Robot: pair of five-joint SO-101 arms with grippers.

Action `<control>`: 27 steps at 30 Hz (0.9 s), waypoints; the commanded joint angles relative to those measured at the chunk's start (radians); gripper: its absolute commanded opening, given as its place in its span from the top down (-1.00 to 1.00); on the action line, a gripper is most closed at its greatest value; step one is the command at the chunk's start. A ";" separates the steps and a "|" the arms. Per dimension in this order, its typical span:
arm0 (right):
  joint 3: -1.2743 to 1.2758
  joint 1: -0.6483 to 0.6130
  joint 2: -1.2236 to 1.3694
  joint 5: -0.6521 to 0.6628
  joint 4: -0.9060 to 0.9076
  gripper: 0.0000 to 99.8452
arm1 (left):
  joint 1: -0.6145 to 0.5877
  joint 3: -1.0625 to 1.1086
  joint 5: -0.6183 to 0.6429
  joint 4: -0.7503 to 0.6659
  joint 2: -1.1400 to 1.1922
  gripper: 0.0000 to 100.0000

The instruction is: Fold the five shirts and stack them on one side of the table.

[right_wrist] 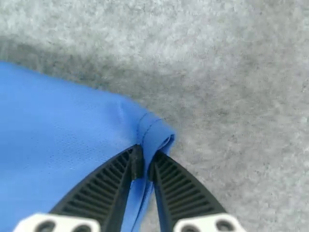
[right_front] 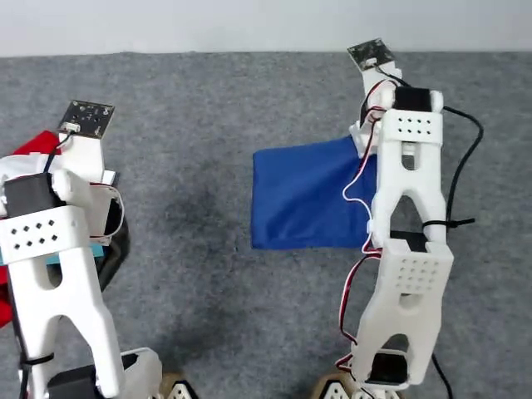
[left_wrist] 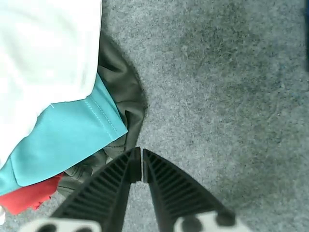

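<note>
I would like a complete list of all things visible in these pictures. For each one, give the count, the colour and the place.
blue shirt: 1, blue, lying flat on the table on the right arm's side
white shirt: 1, white, on top of the pile on the left arm's side
teal shirt: 1, teal, in the pile under the white shirt
dark shirt: 1, dark grey, in the pile under the teal shirt, its edge sticking out
red shirt: 1, red, at the pile's edge
table: 1, grey, under everything
left gripper: 1, black fingers, shut, at the dark shirt's edge
right gripper: 1, black fingers, shut on the blue shirt's hem
</note>
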 commanded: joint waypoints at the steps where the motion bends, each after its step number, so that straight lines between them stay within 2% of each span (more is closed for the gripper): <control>1: -0.063 0.012 0.010 0.017 0.001 0.98 | 0.000 -0.005 -0.003 0.006 -0.029 0.97; 5: -0.064 0.002 0.042 0.014 0.018 0.92 | 0.000 -0.005 -0.003 0.006 -0.029 0.97; 9: -0.064 -0.018 0.016 0.000 0.097 0.61 | 0.000 -0.005 -0.003 0.006 -0.029 0.97; 12: -0.064 -0.033 -0.028 -0.124 0.160 0.47 | 0.000 -0.005 -0.003 0.006 -0.029 0.97; 20: -0.061 -0.113 -0.051 -0.293 0.317 0.45 | 0.000 0.042 -0.008 0.006 -0.029 0.97; 27: -0.064 -0.114 0.111 -0.359 0.275 0.45 | 0.000 0.048 -0.008 0.005 -0.029 0.97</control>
